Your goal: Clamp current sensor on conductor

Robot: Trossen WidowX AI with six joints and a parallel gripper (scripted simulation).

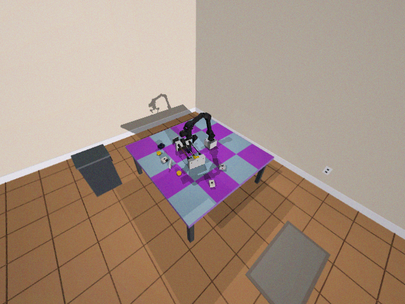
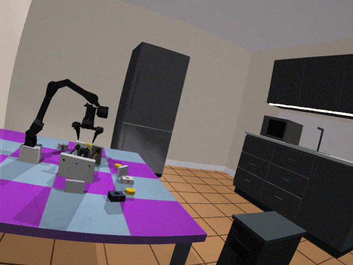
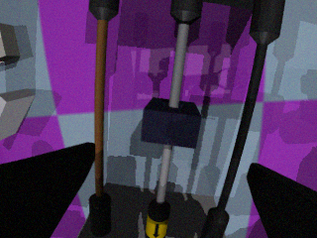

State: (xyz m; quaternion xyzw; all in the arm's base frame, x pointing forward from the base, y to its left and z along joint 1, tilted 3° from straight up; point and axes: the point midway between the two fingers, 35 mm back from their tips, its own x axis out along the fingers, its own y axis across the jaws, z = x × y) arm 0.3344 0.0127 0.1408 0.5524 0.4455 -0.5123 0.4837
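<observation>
Fingers [image 2: 77, 133] of the gripper [image 1: 188, 144] [image 2: 85, 141] [image 3: 173, 156] are spread wide, with nothing gripped, above the checkered table [image 1: 222, 188] [image 2: 162, 213] [image 3: 74, 64]. Conductors are strung between pale upright panels [image 1: 197, 161] [image 2: 76, 168]. On the middle, grey conductor [image 3: 178, 64], the dark sensor [image 2: 83, 150] [image 3: 170, 126] is seated; its latch cannot be made out. Beyond it, a yellow band [image 3: 157, 227] is marked with an arrow.

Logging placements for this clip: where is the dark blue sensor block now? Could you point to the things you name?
In the wrist view, the dark blue sensor block [image 3: 170, 125] sits around the middle, grey conductor [image 3: 178, 64], between the brown conductor [image 3: 100, 99] and the black one.
</observation>
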